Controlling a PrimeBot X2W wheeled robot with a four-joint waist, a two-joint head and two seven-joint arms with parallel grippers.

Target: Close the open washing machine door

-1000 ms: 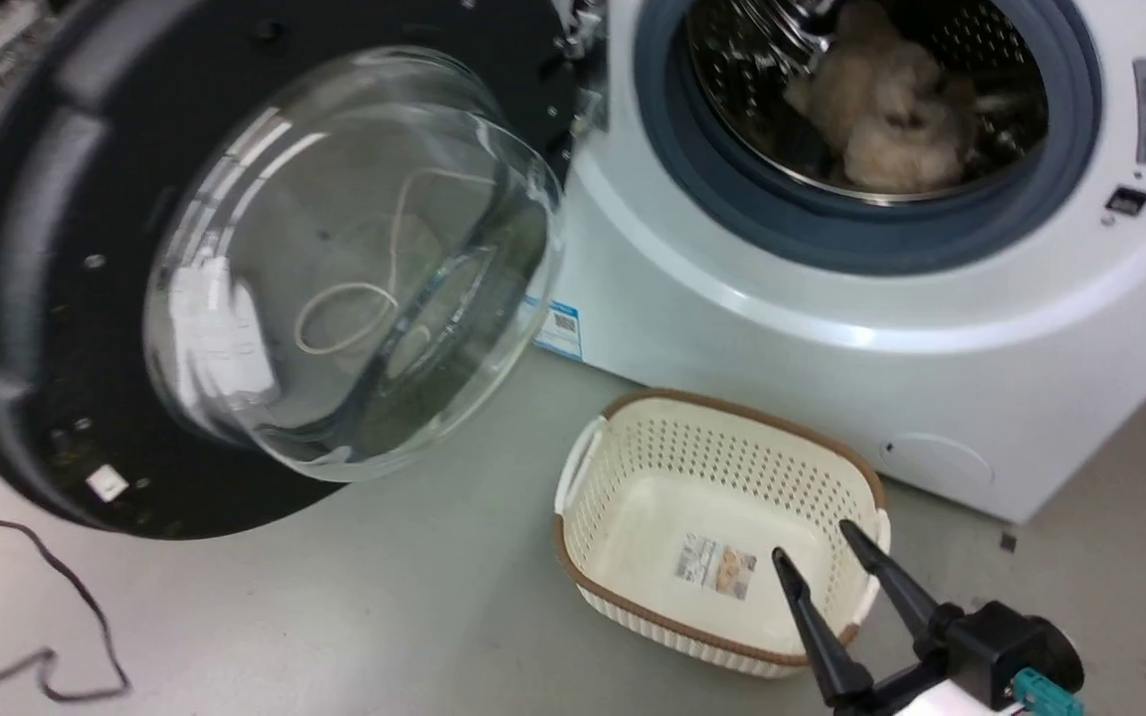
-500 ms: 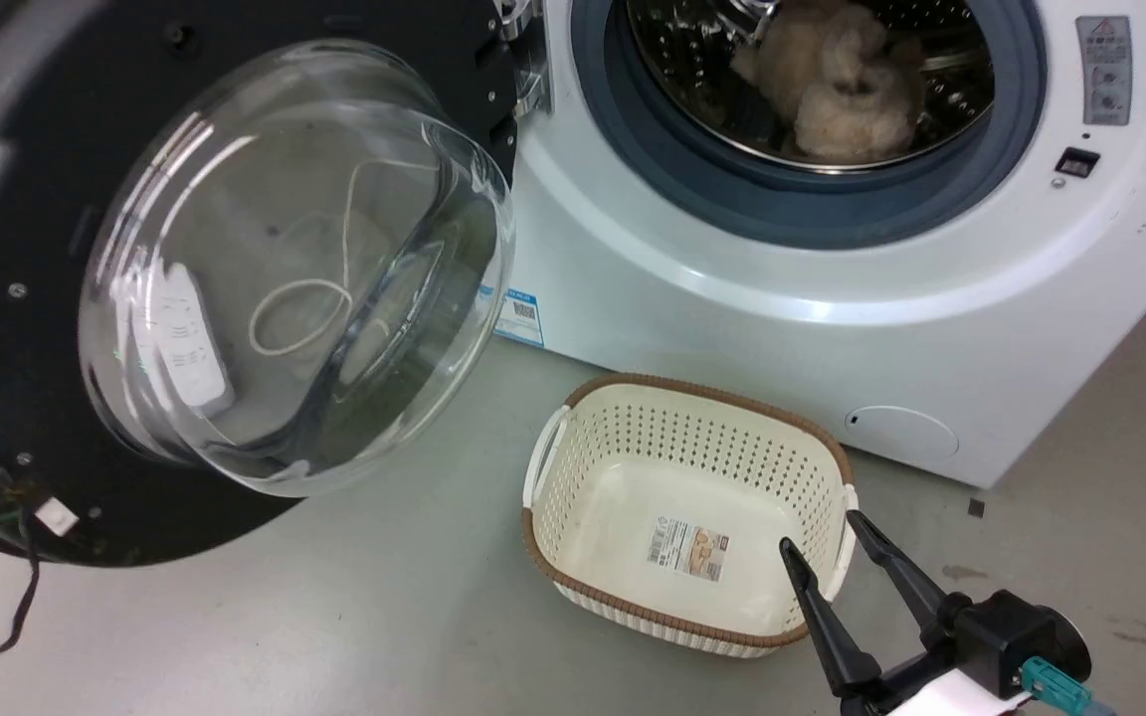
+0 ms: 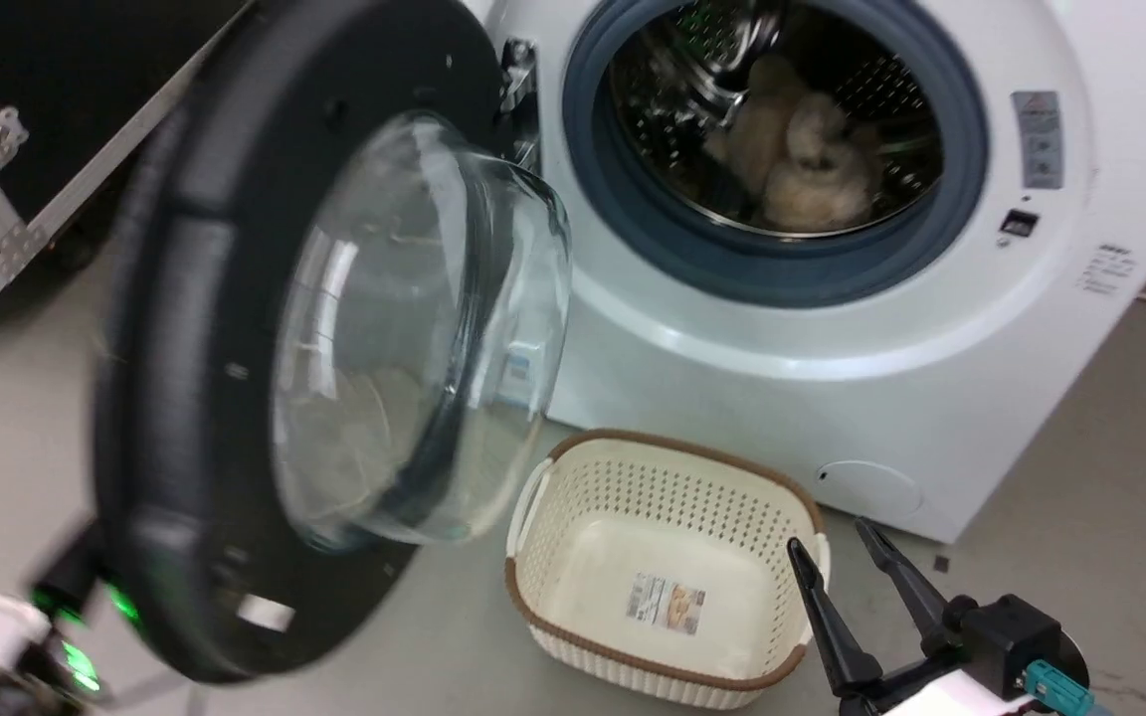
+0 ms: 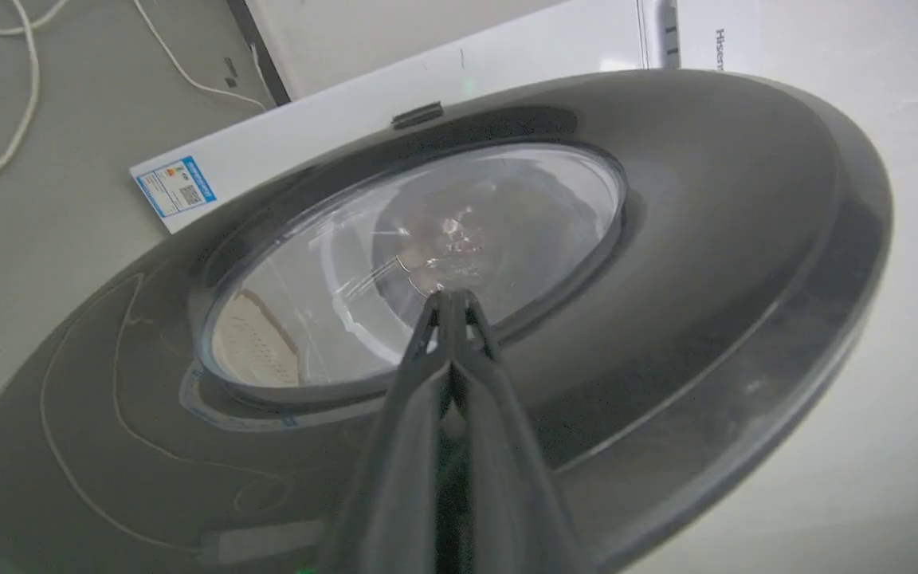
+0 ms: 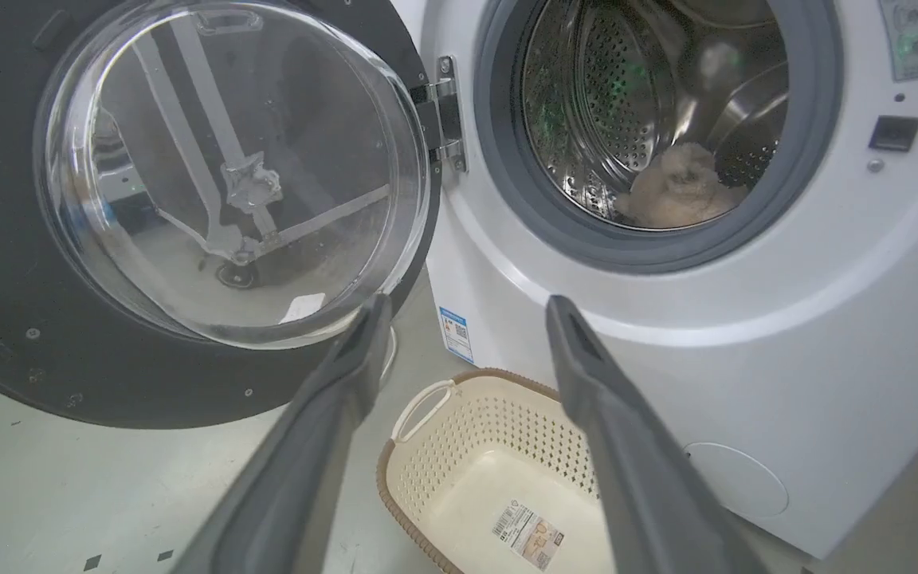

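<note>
- Two pincers are in view. The left pincer (image 4: pixel 451 299) is clenched, its dark fingers pressed flat together with nothing between them.
- In the left wrist view its tips point at the outer face of the door (image 4: pixel 706 239), over the edge of the clear window (image 4: pixel 331 263). Whether they touch it cannot be told.
- In the head view the door (image 3: pixel 185 328) stands open and blurred. It is swung out to the left of the washer (image 3: pixel 832 398) on a metal hinge (image 3: pixel 518 75), well clear of the opening, and its window bulges toward the washer's side.
- The right pincer (image 3: pixel 829 537) is released and holds nothing. Its fingers are spread, low at the right of the head view, with one tip over the right edge of the basket (image 3: pixel 533 597).
- In the right wrist view, the spread fingers frame the washer's lower front, with the blue sticker (image 5: pixel 456 331) between them.
- The cream perforated basket stands on the grey floor (image 3: pixel 16 418), just in front of the washer and below the door's lower edge. A paper label (image 3: pixel 668 604) lies on its bottom.
- The steel drum (image 3: pixel 672 119) sits inside a grey ring (image 3: pixel 613 219) and holds a pale fluffy bundle (image 3: pixel 792 149).
- A small round hatch (image 3: pixel 869 487) sits low on the washer's front, behind the basket's right side.
</note>
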